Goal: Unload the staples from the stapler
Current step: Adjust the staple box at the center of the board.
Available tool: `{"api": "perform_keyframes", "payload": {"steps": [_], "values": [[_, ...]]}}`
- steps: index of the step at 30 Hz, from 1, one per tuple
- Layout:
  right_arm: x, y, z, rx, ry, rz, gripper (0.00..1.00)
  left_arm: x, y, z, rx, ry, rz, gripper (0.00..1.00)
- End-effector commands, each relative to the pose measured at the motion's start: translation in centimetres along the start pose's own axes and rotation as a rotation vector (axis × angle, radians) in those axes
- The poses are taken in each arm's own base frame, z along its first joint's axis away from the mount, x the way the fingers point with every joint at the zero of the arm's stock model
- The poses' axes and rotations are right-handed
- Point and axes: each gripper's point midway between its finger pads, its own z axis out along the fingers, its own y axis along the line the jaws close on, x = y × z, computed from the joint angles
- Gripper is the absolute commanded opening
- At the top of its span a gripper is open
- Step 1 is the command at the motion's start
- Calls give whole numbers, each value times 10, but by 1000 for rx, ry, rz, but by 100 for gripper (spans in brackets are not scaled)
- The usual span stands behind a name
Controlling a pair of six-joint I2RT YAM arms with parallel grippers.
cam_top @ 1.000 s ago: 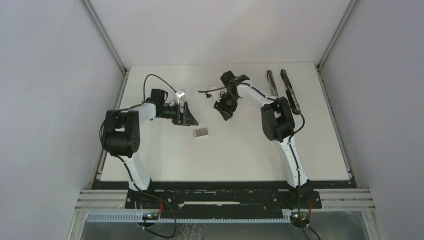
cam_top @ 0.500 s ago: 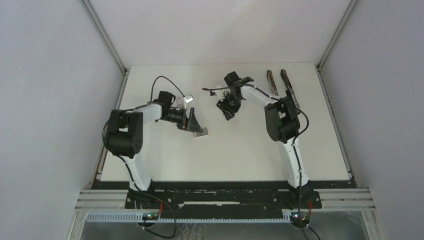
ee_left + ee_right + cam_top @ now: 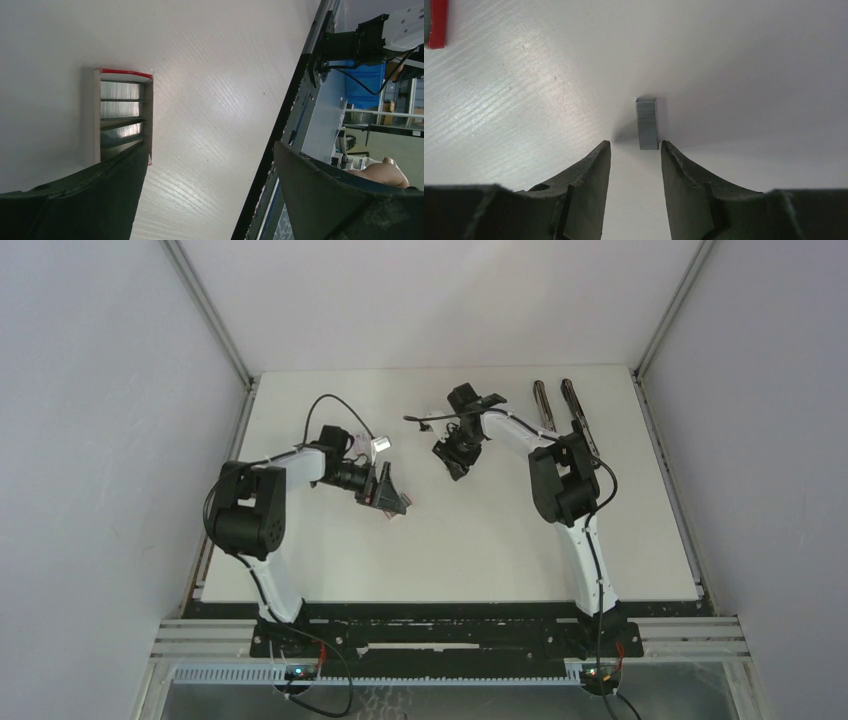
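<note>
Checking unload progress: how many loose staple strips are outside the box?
1: a staple strip lies flat just ahead of the right gripper, between its open fingertips' line. Others may be hidden from these views.

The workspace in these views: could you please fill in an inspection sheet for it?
Surface: white table, lightly grained, no spills seen.
Job's things: one staple strip lies flat just ahead of the right fingers, ungripped; two long dark bars at the far right, probably the opened stapler.
Clutter: small open box, red-edged, holding staple strips, beside the left fingers.
Grippers: left fingers wide open, empty; right fingers partly open, empty.
Cables: black cable loops above the left arm; another by the right wrist.
Surroundings: grey walls with metal frame posts.
</note>
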Motion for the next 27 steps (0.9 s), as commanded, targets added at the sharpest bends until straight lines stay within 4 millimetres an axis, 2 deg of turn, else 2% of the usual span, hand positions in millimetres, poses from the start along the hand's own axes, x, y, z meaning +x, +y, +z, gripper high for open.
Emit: {"api": "perform_keyframes", "payload": {"steps": [1,4,7,11,15,27], "values": [[2,3,1,-5,16,21,43,-32,-29,-19,35,-87,122,100],[1,4,1,-6,19,4,42,-47,-29,-31,17,-138,113,100],[0,3,0,1,24,-16,42,-55,-12,-39,-56,-175,79,100],[-2,1,-1,6,24,-23,41,-48,13,-40,-131,-170,24,100],[-4,0,1,10,27,-24,41,-37,27,-31,-141,-152,-28,100],[-12,6,0,-23,18,-22,41,-22,27,-13,-115,-92,-55,100]]}}
